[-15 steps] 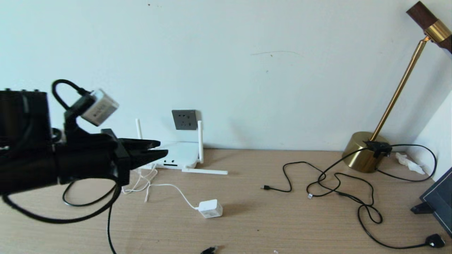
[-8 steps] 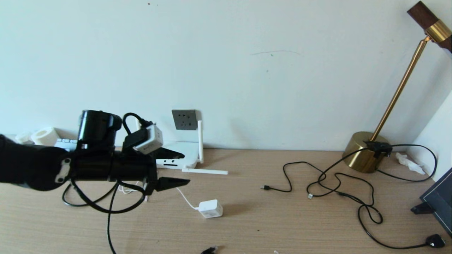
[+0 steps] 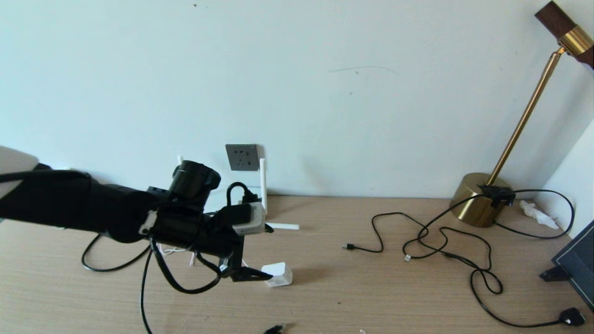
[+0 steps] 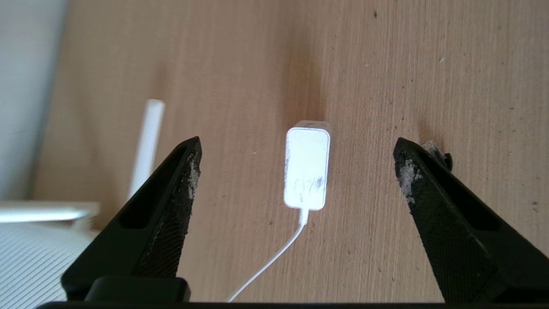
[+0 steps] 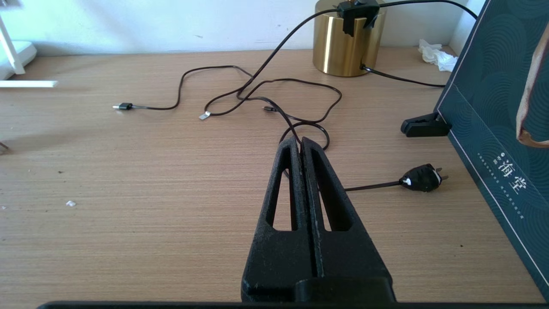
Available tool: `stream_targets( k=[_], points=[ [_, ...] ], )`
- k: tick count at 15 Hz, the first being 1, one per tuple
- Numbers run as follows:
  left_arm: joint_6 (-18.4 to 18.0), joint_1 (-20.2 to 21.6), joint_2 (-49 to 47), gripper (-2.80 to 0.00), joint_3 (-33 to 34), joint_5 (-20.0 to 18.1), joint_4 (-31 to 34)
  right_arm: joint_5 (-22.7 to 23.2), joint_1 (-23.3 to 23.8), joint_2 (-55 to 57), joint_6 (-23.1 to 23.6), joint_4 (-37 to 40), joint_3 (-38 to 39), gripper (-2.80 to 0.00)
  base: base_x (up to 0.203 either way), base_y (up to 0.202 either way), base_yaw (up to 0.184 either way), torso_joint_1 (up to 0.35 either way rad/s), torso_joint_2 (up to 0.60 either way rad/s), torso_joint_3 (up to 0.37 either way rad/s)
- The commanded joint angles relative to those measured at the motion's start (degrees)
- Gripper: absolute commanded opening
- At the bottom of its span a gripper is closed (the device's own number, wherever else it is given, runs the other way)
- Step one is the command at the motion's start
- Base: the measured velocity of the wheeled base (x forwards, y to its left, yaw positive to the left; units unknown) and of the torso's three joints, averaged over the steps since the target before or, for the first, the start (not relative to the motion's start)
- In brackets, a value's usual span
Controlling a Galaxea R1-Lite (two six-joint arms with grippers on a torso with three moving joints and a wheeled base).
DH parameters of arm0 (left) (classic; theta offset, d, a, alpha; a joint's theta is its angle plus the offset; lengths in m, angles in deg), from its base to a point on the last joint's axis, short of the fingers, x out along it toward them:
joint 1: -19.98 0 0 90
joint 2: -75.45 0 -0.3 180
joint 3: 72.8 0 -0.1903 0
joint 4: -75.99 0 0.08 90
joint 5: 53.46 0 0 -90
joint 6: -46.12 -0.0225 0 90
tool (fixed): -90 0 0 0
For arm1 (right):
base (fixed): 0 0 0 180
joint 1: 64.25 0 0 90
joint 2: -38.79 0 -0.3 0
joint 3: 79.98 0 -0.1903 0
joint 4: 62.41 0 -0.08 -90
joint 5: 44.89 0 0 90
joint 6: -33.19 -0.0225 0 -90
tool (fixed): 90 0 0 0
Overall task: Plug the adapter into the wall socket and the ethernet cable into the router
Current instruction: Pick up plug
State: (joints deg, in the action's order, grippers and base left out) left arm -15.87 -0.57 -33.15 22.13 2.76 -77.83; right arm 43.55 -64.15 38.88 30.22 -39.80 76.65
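The white adapter (image 3: pixel 277 274) lies on the wooden table on its thin white cord. My left gripper (image 3: pixel 269 253) hangs just above it, open. In the left wrist view the adapter (image 4: pixel 306 171) lies between the two spread fingers of that gripper (image 4: pixel 298 148), touching neither. The grey wall socket (image 3: pixel 242 157) is on the wall behind. My arm hides most of the router; one upright antenna (image 3: pixel 262 178) and a ribbed corner (image 4: pixel 25 257) show. The black ethernet cable (image 3: pixel 107 269) loops at the left, its plug tip (image 3: pixel 274 329) at the front edge. My right gripper (image 5: pixel 300 143) is shut and empty, low over the table's right side.
A brass lamp base (image 3: pixel 478 206) stands at the back right, with thin black USB cables (image 3: pixel 441 241) tangled in front of it and a black mains plug (image 3: pixel 571 317). A dark blue box (image 3: pixel 575 264) on a clip stand leans at the right edge. One router antenna (image 3: pixel 283 226) lies flat.
My left arm has swung down and to the right, from above the router to just over the adapter. Its fingers have spread wide apart.
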Motion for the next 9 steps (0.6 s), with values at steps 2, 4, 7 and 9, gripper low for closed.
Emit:
stream_targets(
  k=[2, 4, 7, 9],
  points=[
    [-0.5, -1.2, -6.3, 0.00, -2.4, 0.3, 0.9, 0.0, 0.0, 0.0, 0.0, 0.0, 0.0, -2.80, 0.000, 0.000, 0.000, 0.000, 0.00, 0.000],
    [-1.5, -0.8, -7.6, 0.00, -4.1, 0.4, 3.0, 0.0, 0.0, 0.0, 0.0, 0.0, 0.0, -2.80, 0.000, 0.000, 0.000, 0.000, 0.00, 0.000],
    [-3.6, -0.2, -8.3, 0.00, -4.1, 2.4, 7.3, 0.0, 0.0, 0.0, 0.0, 0.0, 0.0, -2.80, 0.000, 0.000, 0.000, 0.000, 0.00, 0.000],
    [-3.7, -0.2, -9.4, 0.00, -4.1, 3.5, 7.5, 0.0, 0.0, 0.0, 0.0, 0.0, 0.0, -2.80, 0.000, 0.000, 0.000, 0.000, 0.00, 0.000]
  ],
)
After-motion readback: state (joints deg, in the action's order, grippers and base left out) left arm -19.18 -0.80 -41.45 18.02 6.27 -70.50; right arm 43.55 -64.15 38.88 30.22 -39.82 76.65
